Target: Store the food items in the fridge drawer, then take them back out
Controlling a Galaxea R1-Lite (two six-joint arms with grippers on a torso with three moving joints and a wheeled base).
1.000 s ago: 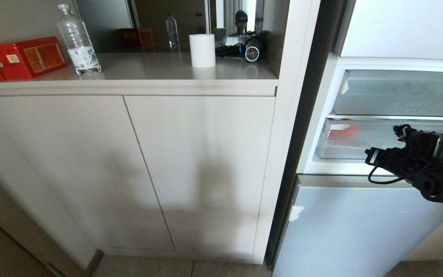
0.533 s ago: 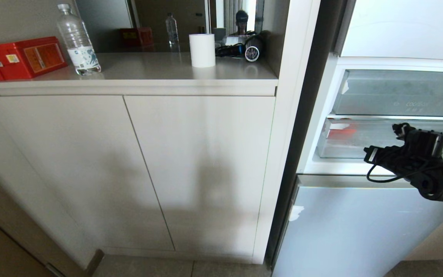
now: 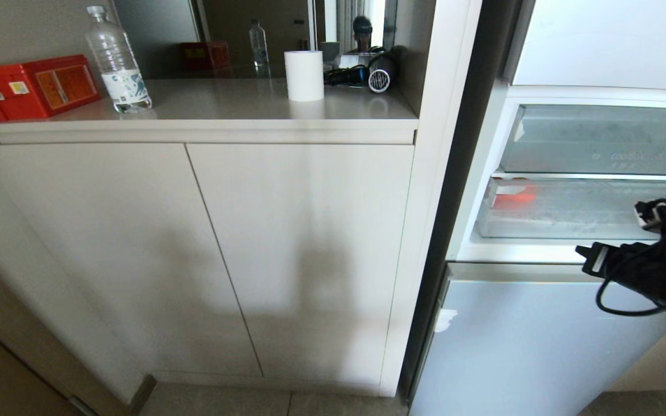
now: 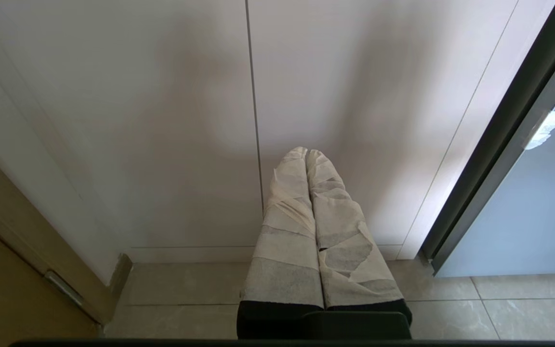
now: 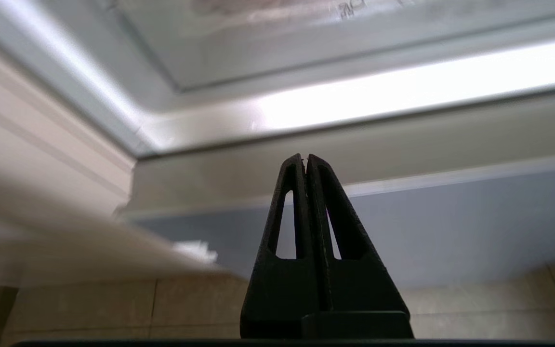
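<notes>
With a red food item (image 3: 515,195) in the closed fridge drawer (image 3: 564,216), I hold my empty right gripper (image 5: 305,161) pinched together outside; retrieval remains.

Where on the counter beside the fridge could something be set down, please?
The counter is bare between the water bottle and the paper roll, and along its front edge. It is crowded at the left end by the red box and at the back right by the hair dryer.

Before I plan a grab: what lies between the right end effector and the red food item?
In the head view, the fridge drawer's clear front wall separates the red food item from the right end effector.
</notes>
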